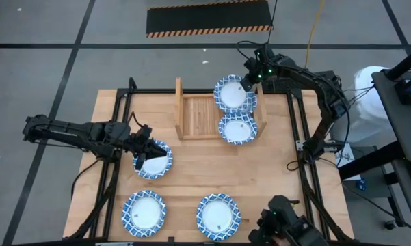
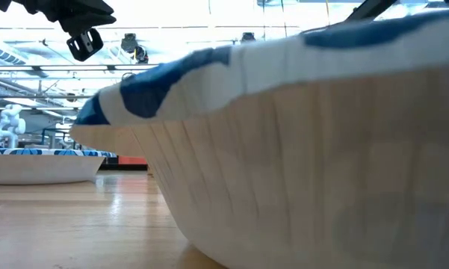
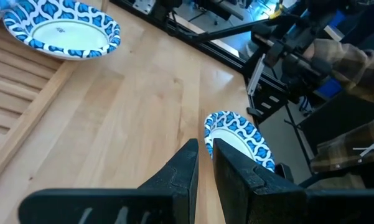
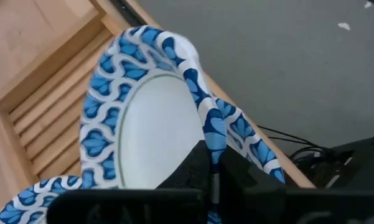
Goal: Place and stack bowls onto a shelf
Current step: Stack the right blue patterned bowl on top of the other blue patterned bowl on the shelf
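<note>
While my right claw (image 1: 247,85) pinches the blue-patterned white paper bowl (image 1: 234,93) by its rim over the slatted wooden shelf (image 1: 200,116), it looks light, bendy; left claw (image 1: 145,153) hovers empty above another bowl (image 1: 154,160).

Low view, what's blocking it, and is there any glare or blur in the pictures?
Low view: a bowl sits right at the lens, filling most of the picture, soft and out of focus; bright ceiling lights wash out the background. High view: even light, soft shadows under the bowls. Right wrist view: the held bowl's rim looks stretched by closeness.
</note>
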